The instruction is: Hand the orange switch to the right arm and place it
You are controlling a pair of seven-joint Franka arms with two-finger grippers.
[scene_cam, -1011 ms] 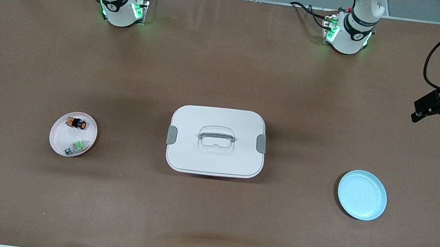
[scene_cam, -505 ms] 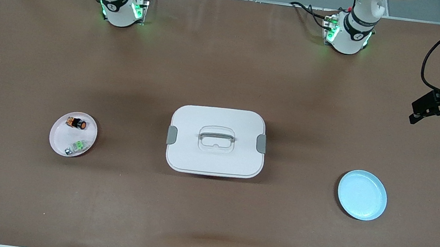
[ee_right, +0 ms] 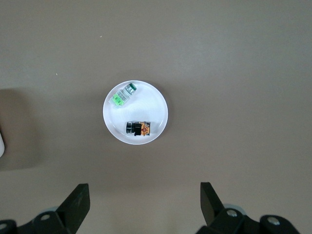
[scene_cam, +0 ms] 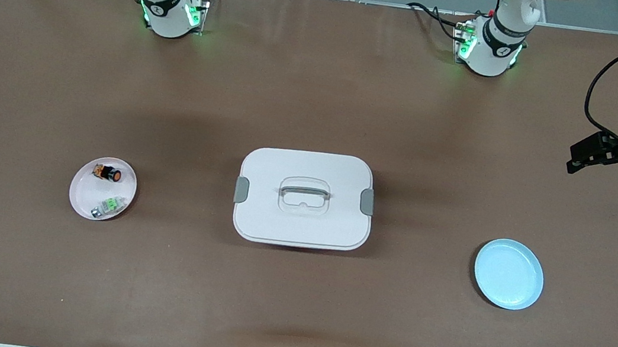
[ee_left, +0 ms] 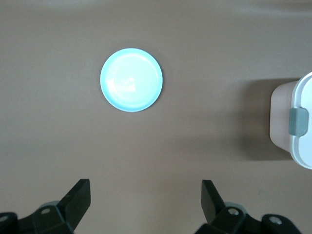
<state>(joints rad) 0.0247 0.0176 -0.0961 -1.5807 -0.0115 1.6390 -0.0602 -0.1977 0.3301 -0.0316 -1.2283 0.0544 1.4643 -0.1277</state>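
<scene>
Orange switch (scene_cam: 107,173) seated in pink plate (scene_cam: 84,203), lower left of frame.
Left pincer (ee_left: 144,204) and right pincer (ee_right: 141,204) are spread wide, nothing gripped, both raised over desk (scene_cam: 292,302).

Right gripper farther up-table than before

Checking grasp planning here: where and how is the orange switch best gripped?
Probably across the orange switch body's two long flat sides, coming straight down: it lies on its side in the pink plate, apart from the green switch, so open fingers should fit.
</scene>
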